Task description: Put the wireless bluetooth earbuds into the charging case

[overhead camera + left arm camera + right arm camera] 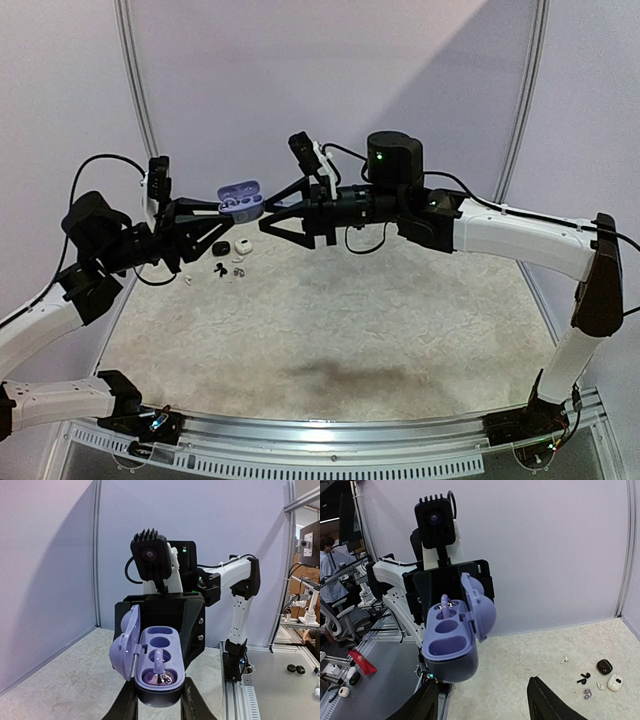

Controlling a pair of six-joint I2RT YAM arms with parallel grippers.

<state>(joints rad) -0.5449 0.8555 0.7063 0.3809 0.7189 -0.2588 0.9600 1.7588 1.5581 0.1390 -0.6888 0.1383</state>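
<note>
- Above the pale table's far side, the left gripper clamped the lilac plastic charging case, lid open; tiny loose earbuds lay below it.
- Left wrist: one silvery stemmed earbud sat in a well, stem along the case's length.
- Right wrist: the right gripper gaped empty facing the case, with the loose earbuds low to its right.

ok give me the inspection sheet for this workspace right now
surface: pale speckled table, dark patch near front
job's things: lilac charging case held aloft, lid open, one earbud seated, other well empty; loose earbuds on table
clutter: black case and white case beside the loose buds
grippers: left gripper shut on the lilac case; right gripper open, empty
cables: black cables looped along both arms
surroundings: pale wall panels; person beyond
</note>
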